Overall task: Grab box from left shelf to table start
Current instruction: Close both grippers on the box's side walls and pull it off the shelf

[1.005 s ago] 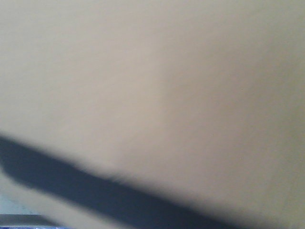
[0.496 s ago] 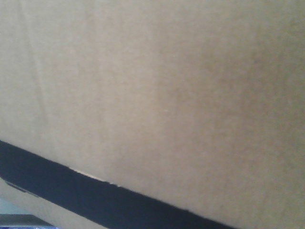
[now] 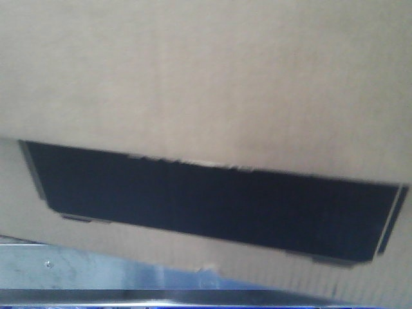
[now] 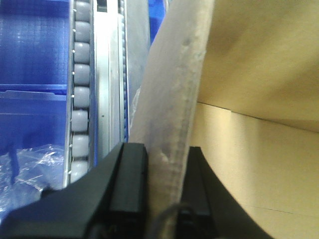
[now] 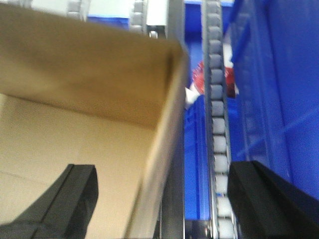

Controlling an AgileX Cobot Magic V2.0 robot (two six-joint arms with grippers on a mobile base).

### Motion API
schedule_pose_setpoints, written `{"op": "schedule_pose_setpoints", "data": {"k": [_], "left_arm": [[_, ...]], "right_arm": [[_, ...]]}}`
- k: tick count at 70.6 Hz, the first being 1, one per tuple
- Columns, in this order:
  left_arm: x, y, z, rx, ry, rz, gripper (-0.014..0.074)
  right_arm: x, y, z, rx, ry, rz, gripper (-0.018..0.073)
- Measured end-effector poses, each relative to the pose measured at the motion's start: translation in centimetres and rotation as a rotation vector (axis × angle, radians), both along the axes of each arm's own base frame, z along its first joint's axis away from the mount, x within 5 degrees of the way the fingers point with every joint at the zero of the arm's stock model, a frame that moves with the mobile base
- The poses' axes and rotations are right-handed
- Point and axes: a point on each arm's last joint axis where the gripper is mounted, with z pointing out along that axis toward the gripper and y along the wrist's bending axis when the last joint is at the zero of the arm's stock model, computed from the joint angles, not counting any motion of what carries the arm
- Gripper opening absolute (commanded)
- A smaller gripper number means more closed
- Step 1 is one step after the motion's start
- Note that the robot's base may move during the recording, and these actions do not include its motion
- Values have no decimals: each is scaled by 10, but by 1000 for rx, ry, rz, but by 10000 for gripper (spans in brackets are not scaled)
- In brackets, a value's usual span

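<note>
Half a second ago the box's [image 3: 206,77] black panel [image 3: 212,206] slanted low left; now it crosses mid-frame above the silver rail [image 3: 96,273] of the left shelf [image 4: 107,99], so I judge the box is lifting clear. My left gripper [image 4: 163,194] pinches one wall; my right gripper [image 5: 167,204] straddles the other, spread wide, rollers [image 5: 215,124] just beside.

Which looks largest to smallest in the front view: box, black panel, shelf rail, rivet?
1. box, nearest the camera, fills most of the frame.
2. black panel.
3. shelf rail, partly hidden by the box.
4. rivet.
</note>
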Motion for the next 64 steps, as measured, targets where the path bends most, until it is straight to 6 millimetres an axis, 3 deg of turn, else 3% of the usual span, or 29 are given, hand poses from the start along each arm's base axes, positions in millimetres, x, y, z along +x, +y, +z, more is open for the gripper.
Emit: {"op": "schedule_pose_setpoints", "data": {"k": [16,21,26,37,40,64], "left_arm": [[2,0,-1,-3,3,3,-97],[2,0,-1,-3,3,3,-97],[2,0,-1,-3,3,3,-97],[2,-1,-1,-5,3,3,-97],[3,-1,-1,-2,1,1,-97],[1,-2,-1,117,-34,-126,-97]], "right_arm": [[36,0,-24,4,163,-7,624],[51,0,-34,4,217,-7,586],[64,1,-44,10,265,-5,471],[78,3,-59,33,349,0,35],[78,3,-58,30,349,5,74],[78,4,-57,33,351,6,58]]}}
